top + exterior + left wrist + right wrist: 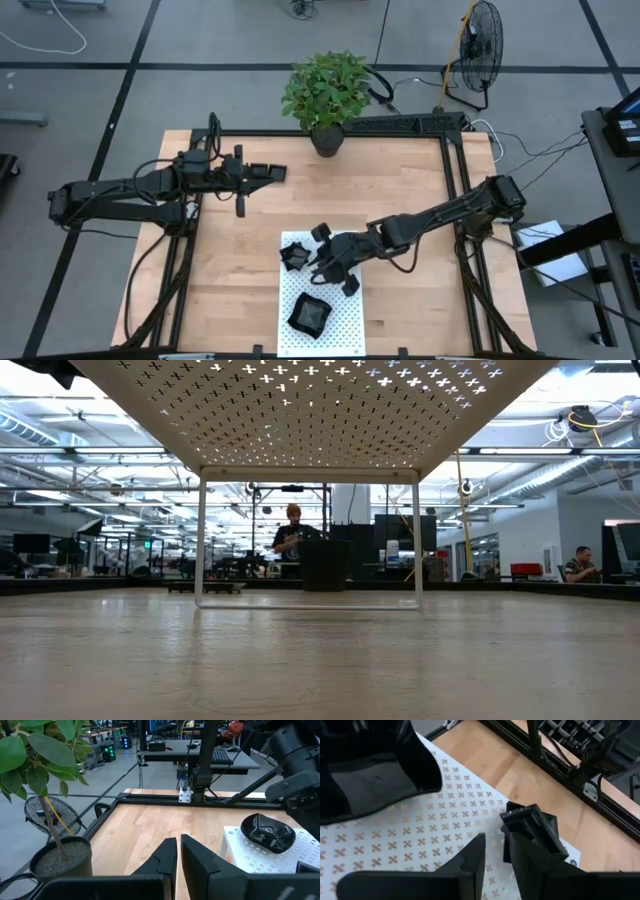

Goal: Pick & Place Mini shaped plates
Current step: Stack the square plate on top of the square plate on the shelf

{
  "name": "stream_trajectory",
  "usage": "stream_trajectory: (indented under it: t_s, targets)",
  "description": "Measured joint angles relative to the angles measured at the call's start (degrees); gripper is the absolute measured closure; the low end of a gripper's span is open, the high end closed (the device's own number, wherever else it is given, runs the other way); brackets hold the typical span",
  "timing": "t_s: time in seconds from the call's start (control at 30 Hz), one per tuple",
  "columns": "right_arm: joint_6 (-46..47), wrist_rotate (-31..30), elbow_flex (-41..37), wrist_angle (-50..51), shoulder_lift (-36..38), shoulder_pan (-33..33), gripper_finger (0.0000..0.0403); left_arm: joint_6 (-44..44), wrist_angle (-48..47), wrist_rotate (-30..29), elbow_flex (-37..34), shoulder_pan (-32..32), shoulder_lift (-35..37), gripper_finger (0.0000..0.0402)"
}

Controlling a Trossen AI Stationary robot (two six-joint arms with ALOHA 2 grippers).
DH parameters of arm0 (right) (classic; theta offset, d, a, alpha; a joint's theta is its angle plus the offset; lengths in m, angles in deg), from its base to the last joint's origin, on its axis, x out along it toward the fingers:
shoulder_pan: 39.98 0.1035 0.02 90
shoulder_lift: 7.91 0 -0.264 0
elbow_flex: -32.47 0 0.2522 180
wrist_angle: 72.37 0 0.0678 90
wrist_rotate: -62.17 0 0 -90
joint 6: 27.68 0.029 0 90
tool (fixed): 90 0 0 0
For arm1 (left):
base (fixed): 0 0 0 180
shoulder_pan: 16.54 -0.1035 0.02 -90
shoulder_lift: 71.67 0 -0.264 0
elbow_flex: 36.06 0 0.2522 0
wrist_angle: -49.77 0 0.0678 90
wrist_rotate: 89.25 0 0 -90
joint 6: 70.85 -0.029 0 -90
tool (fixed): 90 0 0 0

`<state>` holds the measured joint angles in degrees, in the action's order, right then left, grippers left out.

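Note:
A small angular black plate (293,258) rests on the far left corner of the white dotted mat (335,330); it also shows in the right wrist view (532,822) and in the left wrist view (267,832). A larger black plate (310,315) (370,780) lies nearer the mat's front. My right gripper (312,262) (495,847) hovers over the mat, slanting down, open with nothing between its fingers; the small plate stands just past one fingertip (520,845). My left gripper (280,172) (178,847) waits shut, level, over the table's far left part. My right gripper has one fingertip close against the small plate's near rim (517,832), coming from the table's right and slanting down. Whether it touches the rim, I cannot tell. The plate rests on the mat, not lifted.
A potted plant (325,100) stands at the table's far edge, close to my left gripper (60,855). A black frame rail (455,190) runs along the table's sides. The mat is a raised perforated stand (310,420). Bare wood lies left and right of it.

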<state>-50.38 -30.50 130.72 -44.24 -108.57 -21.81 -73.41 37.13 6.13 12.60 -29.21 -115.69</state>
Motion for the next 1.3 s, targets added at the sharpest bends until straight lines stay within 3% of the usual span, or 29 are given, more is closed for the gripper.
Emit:
stream_trajectory:
  t_s: [0.13,0.43,0.83,1.3]
  targets:
    - [-1.0,2.8,0.0,-0.8,-0.9,-1.7,0.0305,0.0,0.0,0.0,0.0,0.0,0.0,0.0371]
    - [-2.9,3.0,0.1,-2.1,-1.4,-3.2,0.0272,0.0,0.0,0.0,0.0,0.0,0.0,0.0371]
    - [-5.0,3.0,0.1,-1.0,-1.9,-3.6,0.0342,0.0,0.0,0.0,0.0,0.0,0.0,0.0371]
    - [-5.9,2.8,0.0,-0.9,-2.6,-3.8,0.0362,0.0,0.0,0.0,0.0,0.0,0.0,0.0371]
